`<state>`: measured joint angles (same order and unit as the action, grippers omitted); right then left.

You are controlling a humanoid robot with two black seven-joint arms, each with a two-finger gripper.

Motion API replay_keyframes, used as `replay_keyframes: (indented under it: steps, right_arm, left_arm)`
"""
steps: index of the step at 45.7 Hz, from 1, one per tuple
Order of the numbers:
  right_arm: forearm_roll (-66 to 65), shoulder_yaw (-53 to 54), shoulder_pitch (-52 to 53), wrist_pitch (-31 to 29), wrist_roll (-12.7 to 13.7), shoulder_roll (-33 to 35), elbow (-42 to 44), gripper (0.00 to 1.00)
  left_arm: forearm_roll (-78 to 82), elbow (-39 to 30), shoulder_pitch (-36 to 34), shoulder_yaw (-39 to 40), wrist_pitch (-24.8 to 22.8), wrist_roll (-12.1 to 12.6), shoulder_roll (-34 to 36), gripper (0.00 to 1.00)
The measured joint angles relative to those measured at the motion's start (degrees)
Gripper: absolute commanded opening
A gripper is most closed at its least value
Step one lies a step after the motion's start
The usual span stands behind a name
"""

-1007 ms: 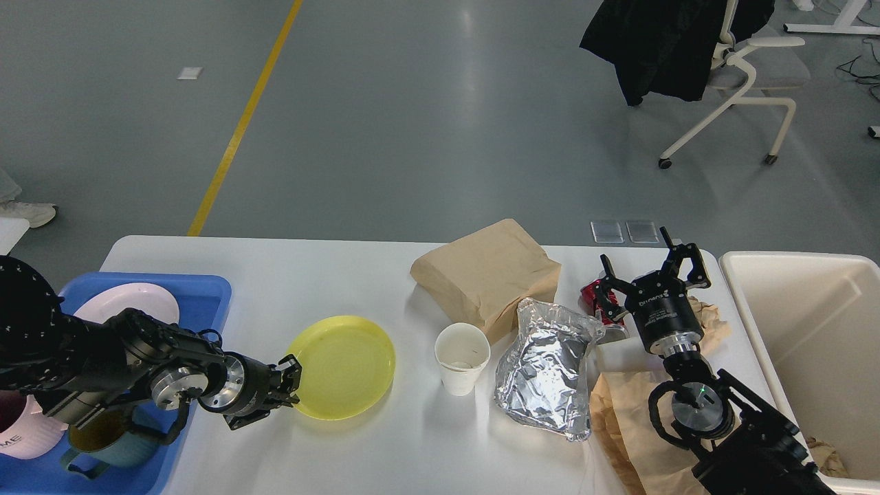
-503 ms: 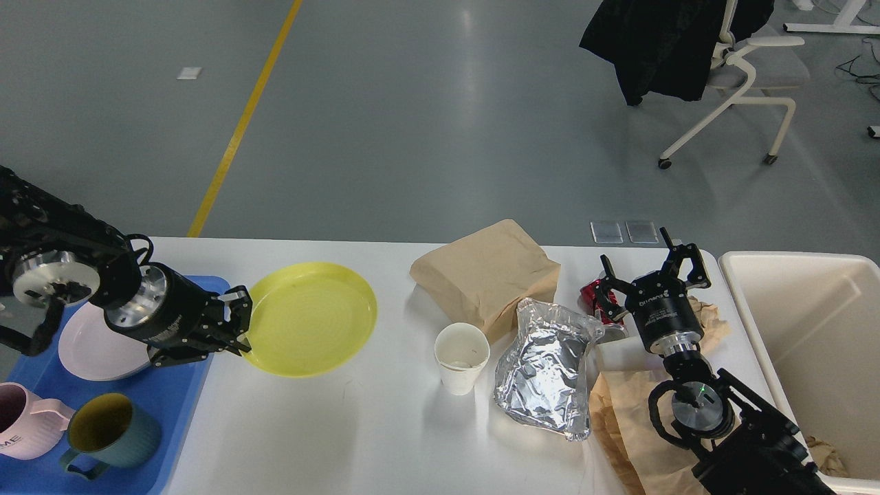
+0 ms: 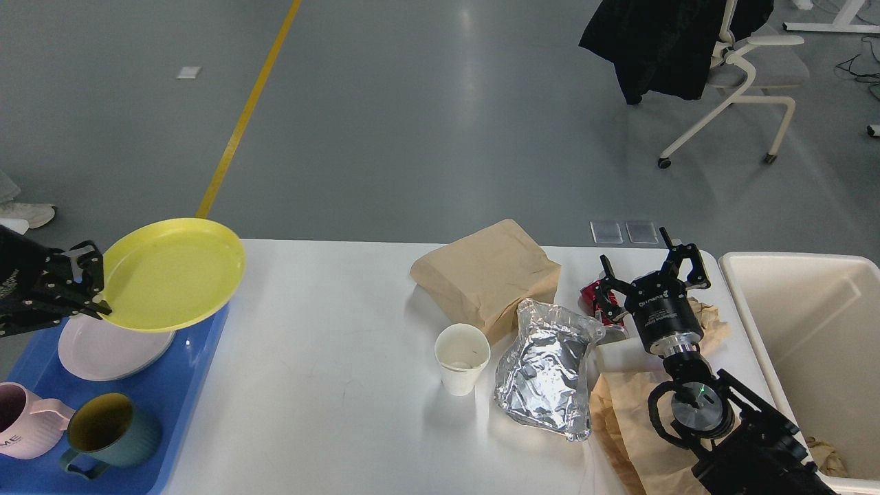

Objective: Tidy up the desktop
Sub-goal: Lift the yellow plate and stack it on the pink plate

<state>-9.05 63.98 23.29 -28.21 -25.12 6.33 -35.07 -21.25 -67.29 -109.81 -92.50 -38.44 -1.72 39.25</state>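
Observation:
The white desktop [image 3: 330, 302] spans the view. My left gripper [image 3: 88, 289] is shut on the left rim of a yellow plate [image 3: 172, 273] and holds it in the air over the blue tray [image 3: 199, 357], above a white plate [image 3: 110, 350]. My right gripper [image 3: 650, 271] is open, fingers spread, above a crushed red can [image 3: 592, 297] and crumpled brown paper [image 3: 708, 316] at the right. A brown paper bag [image 3: 488, 275], a white paper cup [image 3: 462, 357] and a foil bag [image 3: 550, 368] lie mid-table.
A pink mug [image 3: 24, 430] and a teal mug [image 3: 110, 430] stand in the blue tray. A cream-white bin [image 3: 811, 330] stands at the right edge, with brown paper [image 3: 636, 426] beside it. An office chair [image 3: 742, 75] stands behind on the floor.
My left gripper lifted the yellow plate off the table and carried it left and up, over the blue tray. The right arm has not moved.

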Motion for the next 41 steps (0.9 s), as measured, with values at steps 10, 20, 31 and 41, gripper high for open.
replay_keyframes:
  steps: [10, 20, 31, 41]
  right_arm:
    - [0.0, 0.0, 0.0, 0.0, 0.0, 0.0, 0.0, 1.0]
    - [0.0, 0.0, 0.0, 0.0, 0.0, 0.0, 0.0, 1.0]
    - [0.0, 0.0, 0.0, 0.0, 0.0, 0.0, 0.0, 1.0]
    - [0.0, 0.0, 0.0, 0.0, 0.0, 0.0, 0.1, 1.0]
  left_arm:
    - [0.1, 23.0, 20.3, 11.0, -1.9, 1.0, 7.3, 0.0]
    - [0.0, 39.3, 38.6, 28.5, -0.4, 8.6, 5.7, 0.0]
    - [0.0, 45.4, 45.8, 34.3, 7.5, 12.0, 0.8, 0.0]
    - [1.6, 45.8, 47.6, 34.7, 13.3, 12.2, -2.7, 0.0]
